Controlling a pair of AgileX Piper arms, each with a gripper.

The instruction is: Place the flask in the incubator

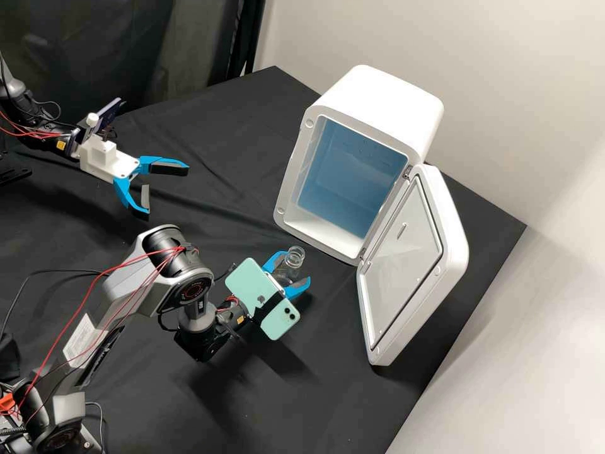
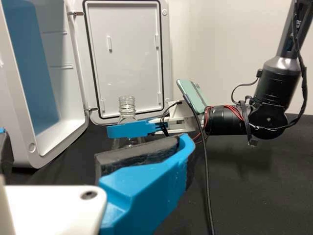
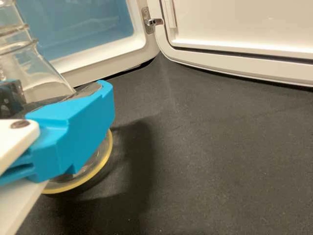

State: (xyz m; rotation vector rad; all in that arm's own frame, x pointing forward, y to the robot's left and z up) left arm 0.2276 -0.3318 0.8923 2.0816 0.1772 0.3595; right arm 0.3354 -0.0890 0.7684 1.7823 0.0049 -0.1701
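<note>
Right hand [image 1: 291, 272] clasps the upright flask [image 1: 293, 257], neck pointing up.

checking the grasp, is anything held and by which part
The right hand grips the flask by its sloped body; the left hand holds nothing.

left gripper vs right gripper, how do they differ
The left gripper is open and empty; the right gripper is shut on the flask. The left is farther from the incubator; the right is near its open front. Both have blue fingers.
</note>
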